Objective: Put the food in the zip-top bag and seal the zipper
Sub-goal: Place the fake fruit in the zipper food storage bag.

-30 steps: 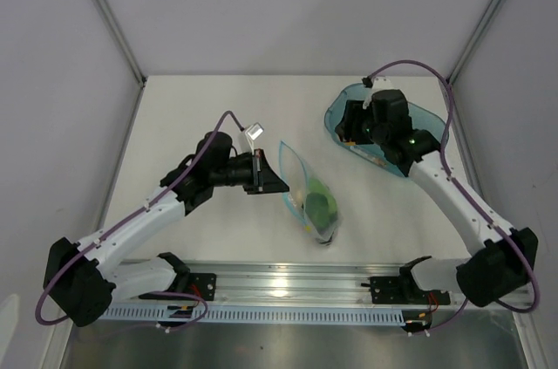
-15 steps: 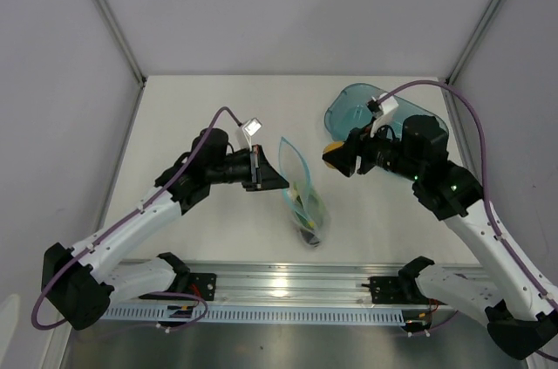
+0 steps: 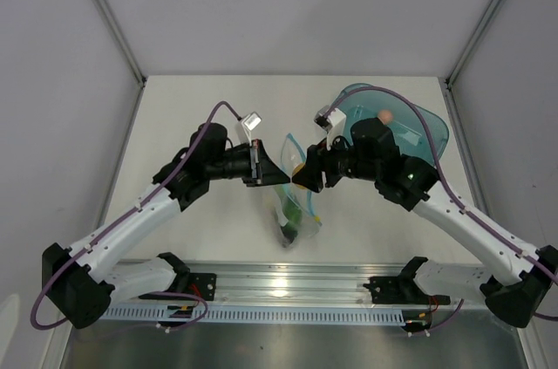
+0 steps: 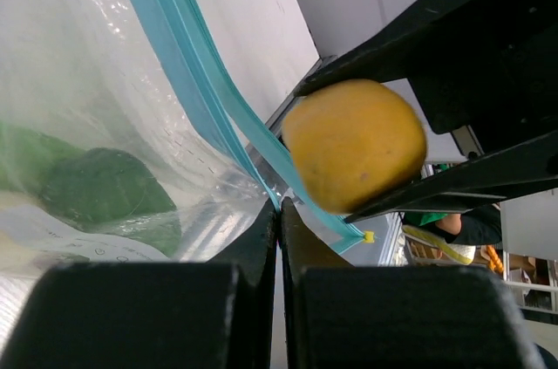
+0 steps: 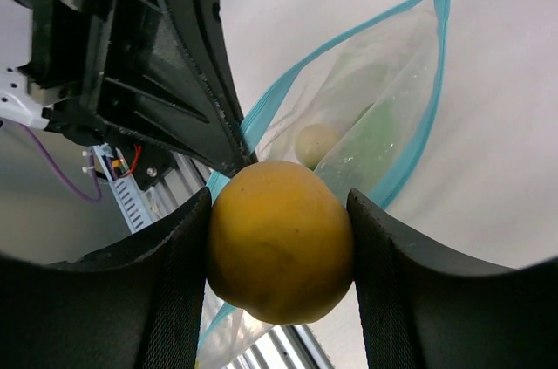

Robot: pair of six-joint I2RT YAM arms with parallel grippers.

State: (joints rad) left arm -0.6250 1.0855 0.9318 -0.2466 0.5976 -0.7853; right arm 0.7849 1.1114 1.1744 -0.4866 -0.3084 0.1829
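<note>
My left gripper [image 3: 277,175] is shut on the rim of the clear zip-top bag [image 3: 295,210] and holds it up with its mouth open. Its light-blue zipper [image 4: 196,81] runs along that mouth. Green food pieces [image 4: 105,190] lie inside the bag, and a pale round piece [image 5: 316,144] shows there too. My right gripper [image 3: 305,175] is shut on the yellow-orange round fruit [image 5: 279,241] and holds it at the bag's mouth, right next to the left fingers. The fruit also shows in the left wrist view [image 4: 353,144]. A pink egg-shaped piece [image 3: 384,115] lies in the teal tub [image 3: 427,129].
The teal tub stands at the back right of the white table [image 3: 192,107]. A metal rail [image 3: 279,286] runs along the near edge. Grey walls close in on both sides and the back.
My right gripper has left the tub carrying the yellow-orange fruit and moved left to the bag's mouth. My left gripper has lifted the bag's rim, so the bag hangs more upright.
</note>
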